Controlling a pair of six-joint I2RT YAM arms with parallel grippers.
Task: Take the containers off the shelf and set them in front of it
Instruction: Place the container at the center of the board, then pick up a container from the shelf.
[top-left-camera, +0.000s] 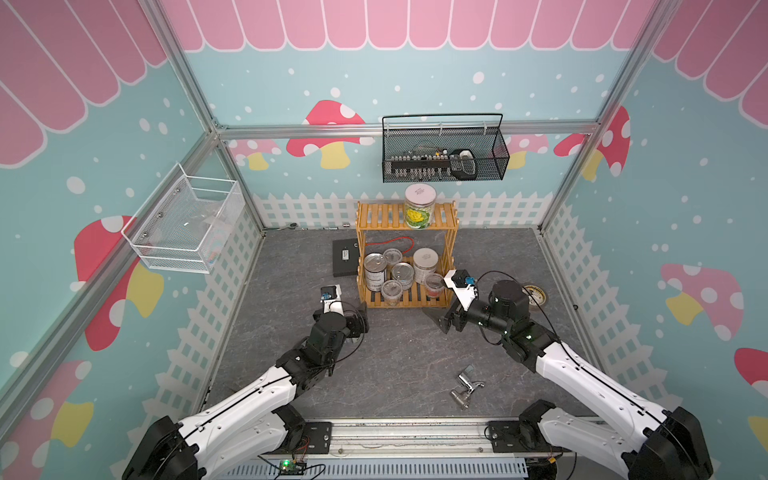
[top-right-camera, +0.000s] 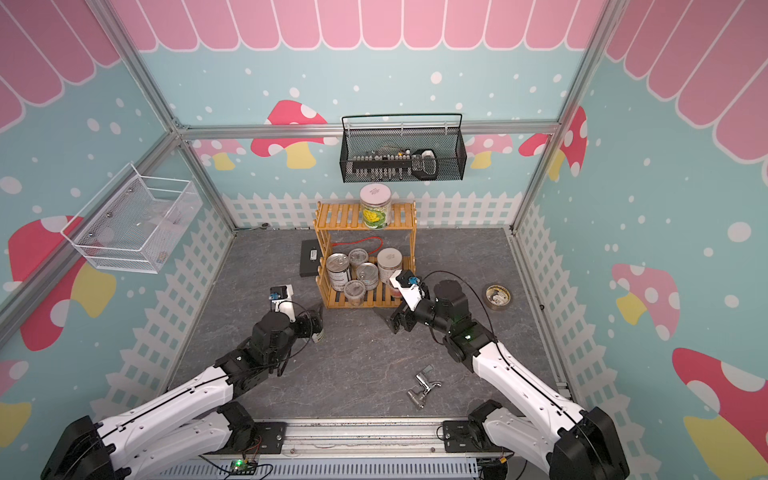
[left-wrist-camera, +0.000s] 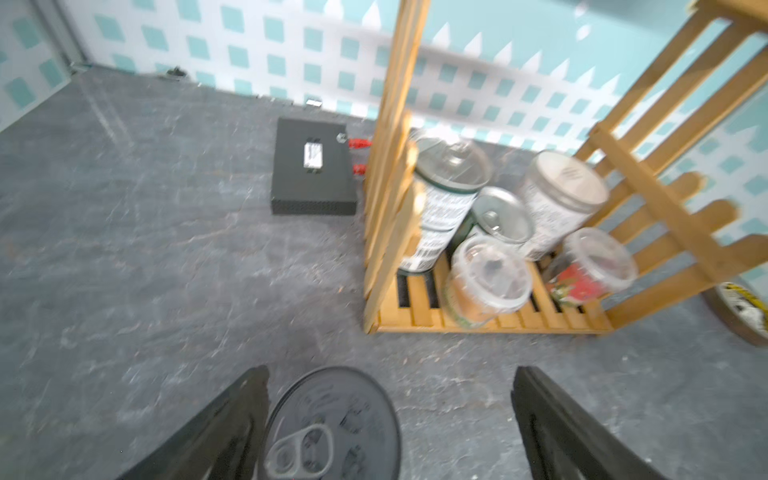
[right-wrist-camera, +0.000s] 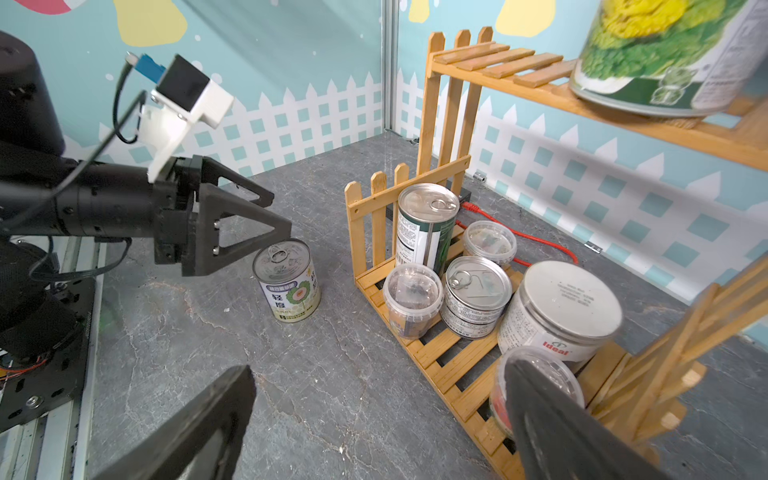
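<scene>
Left gripper (left-wrist-camera: 390, 376): jaws apart, above pull-tab tin (right-wrist-camera: 287, 286), not clamped. Tin upright on floor just in front of shelf (top-left-camera: 378, 216), toward left arm's side.
Right gripper (right-wrist-camera: 378, 370): jaws apart, beside clear cup (left-wrist-camera: 590, 266) at shelf's lower front corner; red contents.
Cup judged light, thin-walled, crushable; grip sidewall under lid, gently.
Six containers on shelf's lower tier; jar (top-left-camera: 419, 206), yellow-green label, on top tier.

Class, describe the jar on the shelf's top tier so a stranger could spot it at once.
Find the two-tier wooden shelf. One jar stands on its top tier. It alone sits up there, with a white lid and a yellow-green label.
</scene>
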